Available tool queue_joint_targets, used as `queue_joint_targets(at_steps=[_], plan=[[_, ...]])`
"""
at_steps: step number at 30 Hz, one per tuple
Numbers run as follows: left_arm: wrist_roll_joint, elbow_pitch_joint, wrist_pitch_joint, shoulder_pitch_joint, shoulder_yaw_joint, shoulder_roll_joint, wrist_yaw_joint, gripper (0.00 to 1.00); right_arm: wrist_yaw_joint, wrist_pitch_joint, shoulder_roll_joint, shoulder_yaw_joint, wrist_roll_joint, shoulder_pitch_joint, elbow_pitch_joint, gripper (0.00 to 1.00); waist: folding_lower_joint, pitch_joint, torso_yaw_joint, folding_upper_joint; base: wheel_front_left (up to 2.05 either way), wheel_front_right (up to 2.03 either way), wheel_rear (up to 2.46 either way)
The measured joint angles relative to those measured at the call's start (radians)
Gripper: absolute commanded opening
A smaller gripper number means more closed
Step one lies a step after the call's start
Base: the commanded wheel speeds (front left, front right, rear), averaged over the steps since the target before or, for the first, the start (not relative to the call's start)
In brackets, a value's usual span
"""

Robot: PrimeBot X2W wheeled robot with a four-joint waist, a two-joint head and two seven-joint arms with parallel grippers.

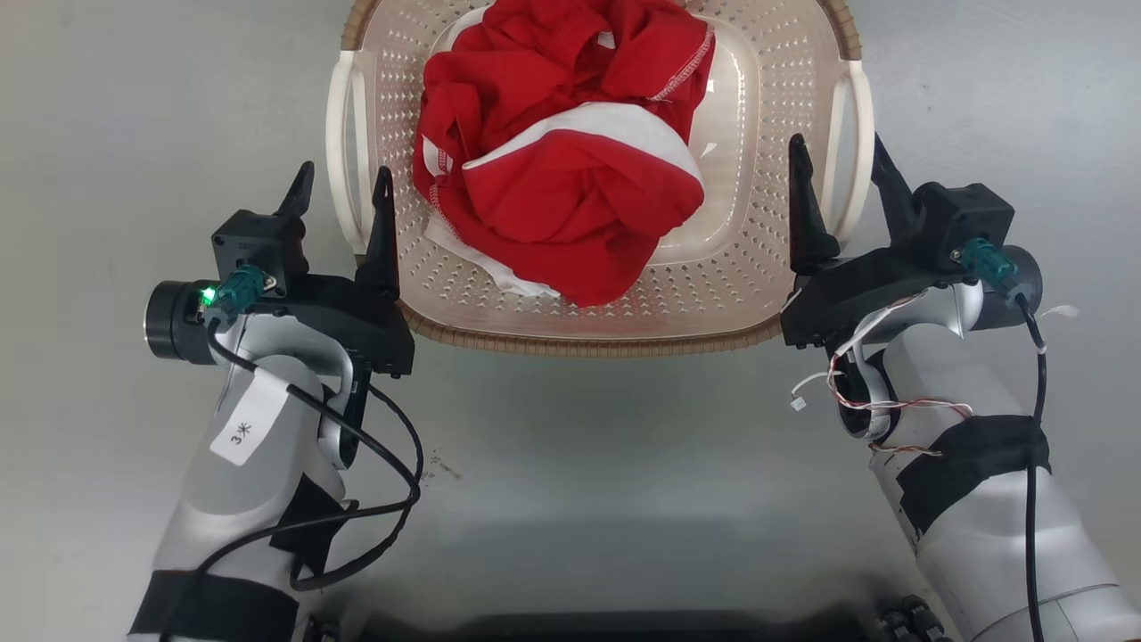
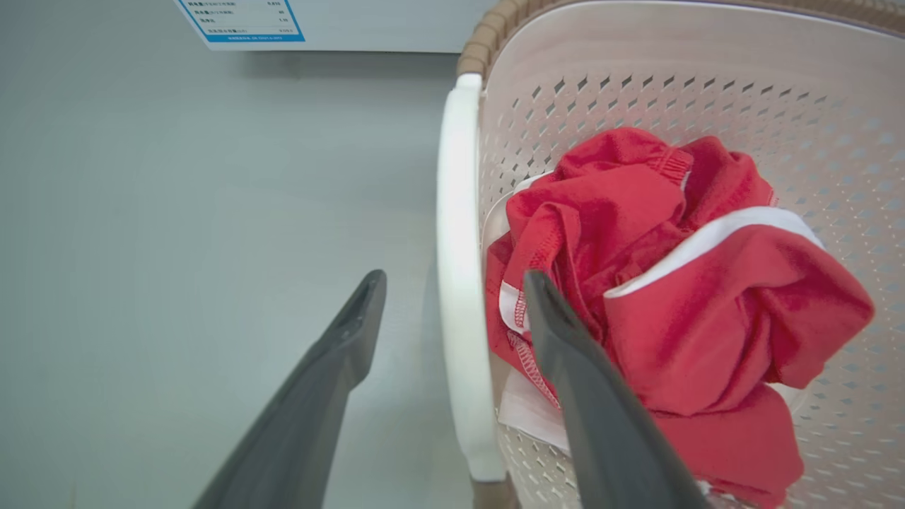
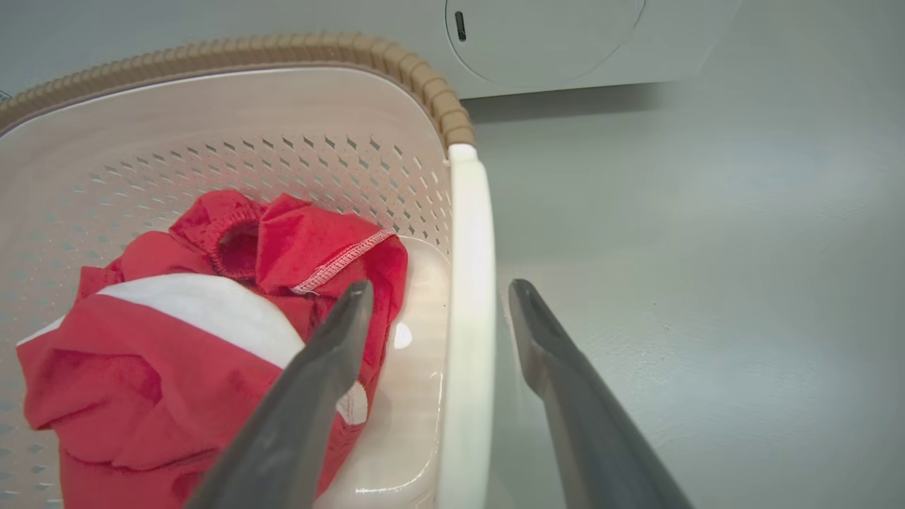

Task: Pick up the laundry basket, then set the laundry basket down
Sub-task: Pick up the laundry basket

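Laundry basket [image 1: 579,343] sits on grey floor [image 1: 134,107] between both arms, in front of a white washer [image 3: 565,42]; a crumpled red-and-white garment [image 1: 562,178] lies inside. Left tool [image 1: 345,174] released, fingers spread astride the left white handle [image 1: 337,134], one inside the basket and one outside. Right tool [image 1: 838,143] likewise released, straddling the right handle [image 1: 863,134], outer finger close beside it.

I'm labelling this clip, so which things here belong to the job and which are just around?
Job: laundry basket; left gripper, open astride its left handle; right gripper, open astride its right handle.
Just around: red garment in the basket; washer; blue-edged label.
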Motion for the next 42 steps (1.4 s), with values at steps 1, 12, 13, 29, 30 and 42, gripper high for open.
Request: queue_joint_targets(at_steps=[1,12,13,29,30,42], plan=[[0.0,0.01,0.0,-0.004,-0.004,0.0,0.0,1.0,0.0,0.0,0.0,0.003,0.003,-0.003,0.011,1.0,0.0,0.003,0.001,0.0,0.0,0.0,0.0],[-0.05,0.099,0.0,-0.063,-0.044,-0.001,-0.009,1.0,-0.016,0.0,-0.001,0.048,0.05,-0.042,0.07,0.99,0.0,0.023,0.001,-0.0001,0.0,0.0,0.0],[-0.053,0.104,0.0,-0.064,-0.05,-0.001,-0.009,1.0,-0.017,0.0,-0.001,0.052,0.052,-0.044,0.076,0.96,0.0,0.024,0.0,0.0,0.0,0.0,0.0],[-0.132,0.184,0.0,-0.119,-0.133,0.006,-0.008,0.0,-0.036,0.0,-0.01,0.136,0.134,-0.089,0.12,0.0,0.0,0.032,-0.014,0.0,0.0,0.0,0.0],[-0.135,0.186,0.0,-0.121,-0.135,0.006,-0.007,0.0,-0.04,0.0,-0.008,0.139,0.138,-0.095,0.125,0.0,0.0,0.032,-0.015,0.0,0.0,0.0,0.0],[-0.177,0.224,0.0,-0.129,-0.175,0.001,-0.006,0.0,-0.043,-0.001,-0.008,0.16,0.189,-0.099,0.183,0.0,0.0,0.004,-0.016,0.0,0.0,0.0,0.0]])
